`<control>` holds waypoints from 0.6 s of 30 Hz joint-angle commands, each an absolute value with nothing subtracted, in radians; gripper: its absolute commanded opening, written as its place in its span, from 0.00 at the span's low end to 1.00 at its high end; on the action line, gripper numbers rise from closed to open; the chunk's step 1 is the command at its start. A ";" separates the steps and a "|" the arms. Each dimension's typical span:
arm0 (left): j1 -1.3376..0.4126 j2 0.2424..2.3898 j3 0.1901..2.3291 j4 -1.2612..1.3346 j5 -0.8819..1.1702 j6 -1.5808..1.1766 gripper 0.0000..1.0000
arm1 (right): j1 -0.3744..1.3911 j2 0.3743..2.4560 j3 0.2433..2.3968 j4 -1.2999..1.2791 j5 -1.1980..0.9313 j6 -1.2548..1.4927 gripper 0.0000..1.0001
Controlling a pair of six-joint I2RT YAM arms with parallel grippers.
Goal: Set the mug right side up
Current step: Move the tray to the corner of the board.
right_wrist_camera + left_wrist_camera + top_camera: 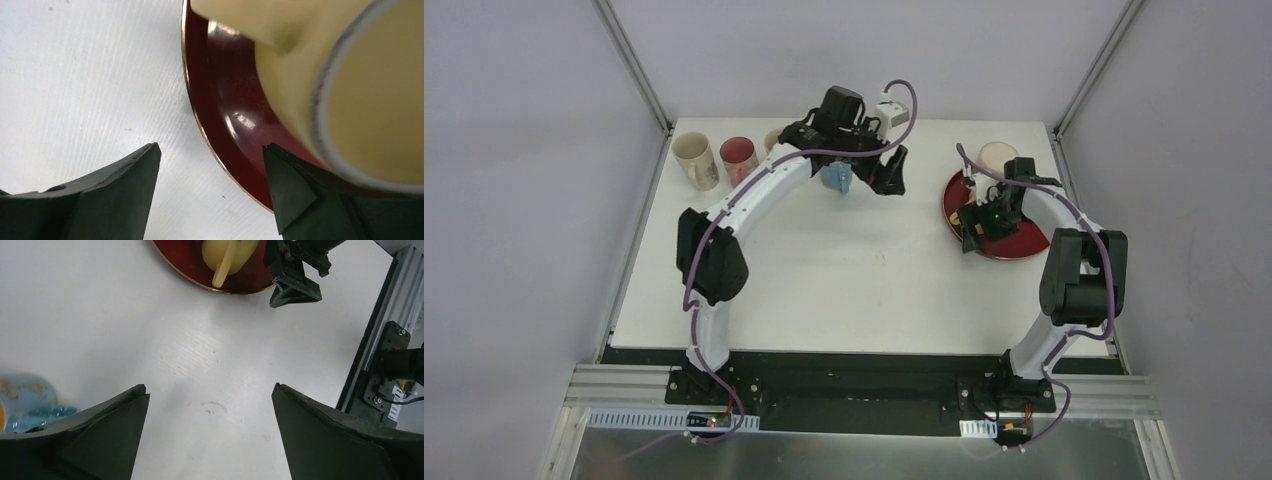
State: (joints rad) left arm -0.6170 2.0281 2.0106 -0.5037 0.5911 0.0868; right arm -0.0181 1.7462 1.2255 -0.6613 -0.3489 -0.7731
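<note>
- L arm arcs out to the far middle of the table [844, 285]. L gripper [891, 178] is spread wide and empty, w/ only bare tabletop btwn its fingers [110, 440].
- Blue mug [836, 178] stands just beside that gripper, not touched. I can't tell which way up.
- R arm is bent over the red plate [1024, 245]. R gripper [972, 230] hangs open at the plate's near-left rim, holding nothing.
- Cream mug [360, 110] sits on the plate's far side, close ahead of the R fingers, w/ no contact.
</note>
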 commanded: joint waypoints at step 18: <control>-0.543 1.699 1.769 -0.557 0.562 0.075 0.99 | 0.030 1.672 1.070 -0.748 -0.322 -0.883 0.80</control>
